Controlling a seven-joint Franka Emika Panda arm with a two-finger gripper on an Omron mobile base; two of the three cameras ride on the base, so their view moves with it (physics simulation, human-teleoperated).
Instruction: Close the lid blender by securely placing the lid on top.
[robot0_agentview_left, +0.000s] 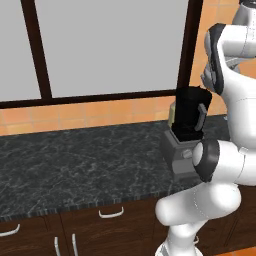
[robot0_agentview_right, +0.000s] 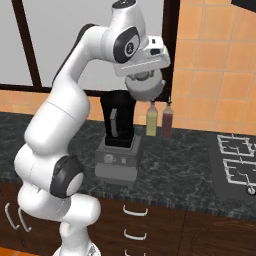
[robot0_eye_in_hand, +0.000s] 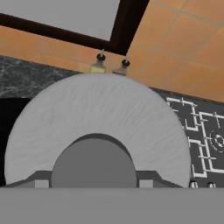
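Standing upright on the dark counter, the blender has its long axis vertical: a boxy grey base below with its knob facing the room, a tall near-black jar above. In the left base view the blender shows its jar handle turned to the front right; in the right base view the handle faces front left.

The lid hangs in the gripper above the jar's mouth and a little to its right, apart from the jar, its flat face tilted forward. In the hand view the lid is a broad grey disc with a raised round centre, and the jaws pinch it from both sides, the finger tips showing at its lower edge.

One blender, one lid. Two bottles stand side by side against the tiled wall just right of the blender: one yellowish, one dark red. One stove lies at the right of the counter. Behind the counter is a dark-framed window.
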